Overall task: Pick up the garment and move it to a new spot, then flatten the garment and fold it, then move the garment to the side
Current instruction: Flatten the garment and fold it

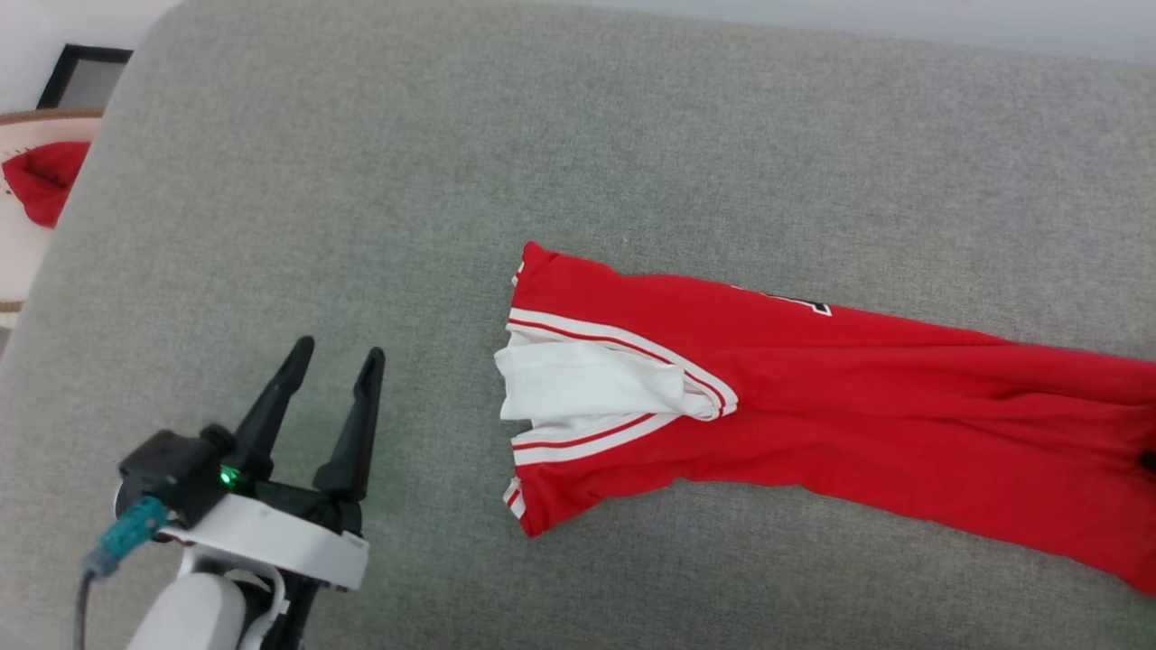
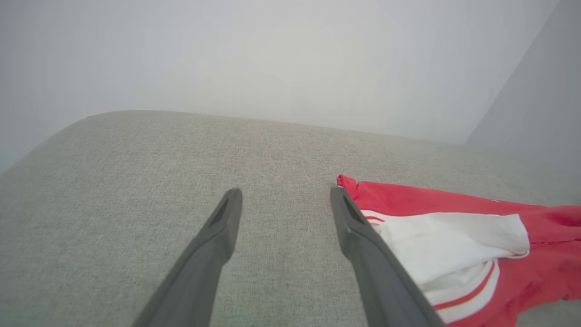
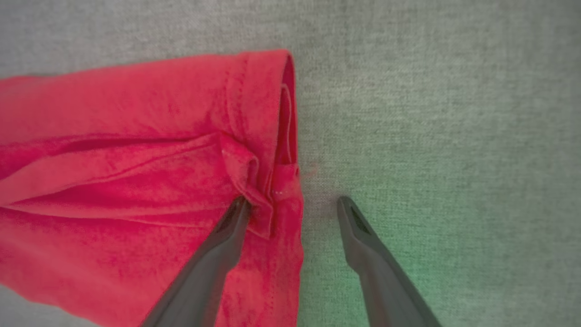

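Looking down on a grey upholstered surface (image 1: pixel 578 135), woven, rounded at its far left corner. Lying directly on it, right of centre: the garment (image 1: pixel 858 406), red, stretched sideways in a long creased band. At its left end, a white sleeve (image 1: pixel 578 384) between striped trim (image 1: pixel 614 341); along the far edge, part of a black numeral (image 1: pixel 808 304).

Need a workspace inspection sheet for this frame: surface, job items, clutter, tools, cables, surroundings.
Surface: grey fabric cushion, bare apart from the garment.
Job's things: garment lies bunched lengthways, white sleeve on top at its left end.
Clutter: red cloth scrap beyond the cushion's left edge.
Tools: left tool open over bare fabric, beside the garment; right tool open, straddling the garment's hem, one finger over red cloth.
Cables: teal plug on a grey cable at the left wrist.
Surroundings: pale wall; dark frame.
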Motion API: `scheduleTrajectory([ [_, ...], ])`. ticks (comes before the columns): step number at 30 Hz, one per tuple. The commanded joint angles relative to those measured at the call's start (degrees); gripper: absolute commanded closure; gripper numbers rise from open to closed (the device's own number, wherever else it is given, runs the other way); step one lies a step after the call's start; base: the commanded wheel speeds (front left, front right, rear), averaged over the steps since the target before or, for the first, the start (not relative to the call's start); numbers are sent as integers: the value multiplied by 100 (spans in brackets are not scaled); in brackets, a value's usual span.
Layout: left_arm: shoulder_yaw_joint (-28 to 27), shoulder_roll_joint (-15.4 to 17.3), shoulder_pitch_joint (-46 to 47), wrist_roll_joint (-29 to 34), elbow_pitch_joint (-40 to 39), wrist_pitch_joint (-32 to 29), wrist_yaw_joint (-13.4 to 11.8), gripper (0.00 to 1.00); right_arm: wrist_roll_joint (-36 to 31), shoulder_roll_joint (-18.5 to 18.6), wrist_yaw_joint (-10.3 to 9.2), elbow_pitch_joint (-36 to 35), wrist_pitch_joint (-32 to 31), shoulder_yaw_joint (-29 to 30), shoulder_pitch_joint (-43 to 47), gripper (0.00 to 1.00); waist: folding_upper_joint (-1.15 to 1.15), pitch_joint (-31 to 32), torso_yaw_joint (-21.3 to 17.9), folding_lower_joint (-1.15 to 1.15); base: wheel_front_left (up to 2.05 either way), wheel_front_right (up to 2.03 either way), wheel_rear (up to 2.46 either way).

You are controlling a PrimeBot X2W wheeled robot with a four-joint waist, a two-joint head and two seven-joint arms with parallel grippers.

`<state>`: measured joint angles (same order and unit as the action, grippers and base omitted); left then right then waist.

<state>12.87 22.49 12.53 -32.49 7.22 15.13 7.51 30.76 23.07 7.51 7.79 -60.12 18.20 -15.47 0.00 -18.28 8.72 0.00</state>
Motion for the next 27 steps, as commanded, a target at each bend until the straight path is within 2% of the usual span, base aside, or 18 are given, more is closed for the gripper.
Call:
scheduleTrajectory([
  [1, -58, -57, -72, 156, -23, -5, -7, 0, -67, -217, -4, 134, -113, -54, 6, 0, 0, -36, 21, 0, 0, 0, 0],
  [8, -198, -352, -64, 657, 57, -5, -7, 0, -369, -687, 11, 153, -676, -167, -23, 0, 0, -170, 90, 0, 0, 0, 0],
  [9, -212, -392, -62, 672, 76, -5, -7, 0, -400, -731, 12, 138, -714, -178, -13, 11, 0, -189, 97, 0, 0, 0, 0],
  [10, -227, -418, -59, 702, 94, -5, -7, 0, -414, -761, 13, 119, -747, -191, -6, 51, 0, -205, 105, 0, 0, 0, 0],
  [11, -255, -439, -53, 717, 117, -5, -7, 0, -430, -784, 13, 98, -765, -187, -4, 64, 0, -220, 112, 0, 0, 0, 0],
  [12, -272, -471, -48, 723, 140, -5, -7, 0, -456, -801, 14, 71, -744, -186, -8, 87, 0, -232, 118, 0, 0, 0, 0],
  [13, -280, -493, -38, 739, 152, -5, -7, 0, -475, -821, 14, 49, -715, -177, -18, 100, 0, -241, 121, 0, 0, 0, 0],
  [20, -376, -514, -26, 758, 184, -5, -7, 0, -452, -803, 7, -43, -509, -49, -118, 100, 0, -226, 85, 0, 0, 0, 0],
  [27, -431, -464, -120, 732, 131, -5, -7, 0, -497, -674, -5, -100, 47, 230, -249, 100, 0, -170, -104, 0, 0, 0, 0],
])
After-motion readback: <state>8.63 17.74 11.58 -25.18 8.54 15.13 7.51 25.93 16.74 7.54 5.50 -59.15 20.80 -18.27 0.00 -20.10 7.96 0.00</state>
